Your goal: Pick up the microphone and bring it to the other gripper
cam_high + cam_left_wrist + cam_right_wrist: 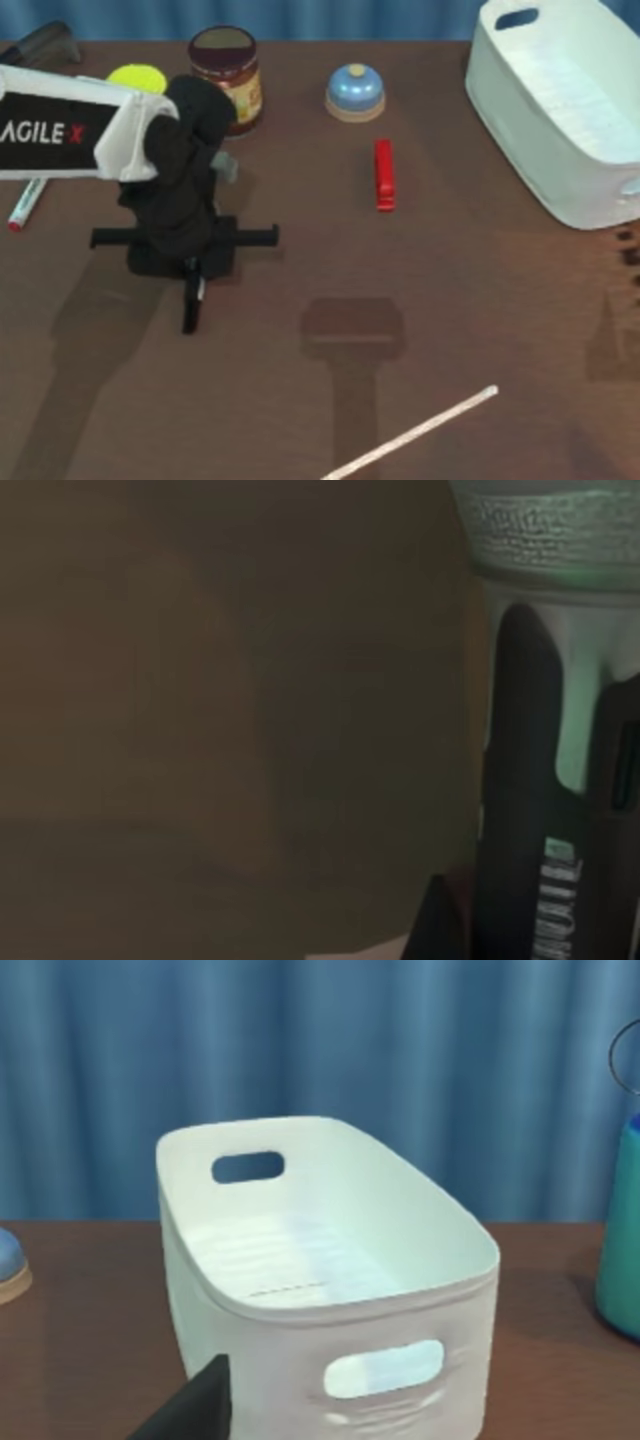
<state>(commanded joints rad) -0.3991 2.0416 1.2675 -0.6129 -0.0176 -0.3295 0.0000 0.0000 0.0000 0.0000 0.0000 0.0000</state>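
Over the left half of the table (470,300), my left arm (70,135) reaches in from the left edge, and its black wrist hangs above the microphone (192,300). From above, the microphone's black handle shows, poking out from under the wrist toward the near edge; part of the grey-green head shows just right of the arm. The left gripper (575,810) is seen best in the left wrist view: one dark fingertip shows at the bottom, beside the microphone's black handle. The fingertip lies well away from the neck, but whether the fingers actually clamp the handle I cannot tell.

Behind the left arm stand a brown jar (227,75) with a label and a yellow-green round thing (138,77) partly hidden by the arm. A white marker with a red cap (25,205) lies near the left edge. Toward the middle are a blue call bell (355,92) and, in front of it, a small red stapler (385,175). A white basket (560,130) with handle slots fills the far right corner, and a pale thin stick (415,433) lies slanted by the near edge.

My right arm is parked off to the right; its wrist view shows one dark fingertip (195,1405) in front of the basket and a teal container (620,1230) beside it.
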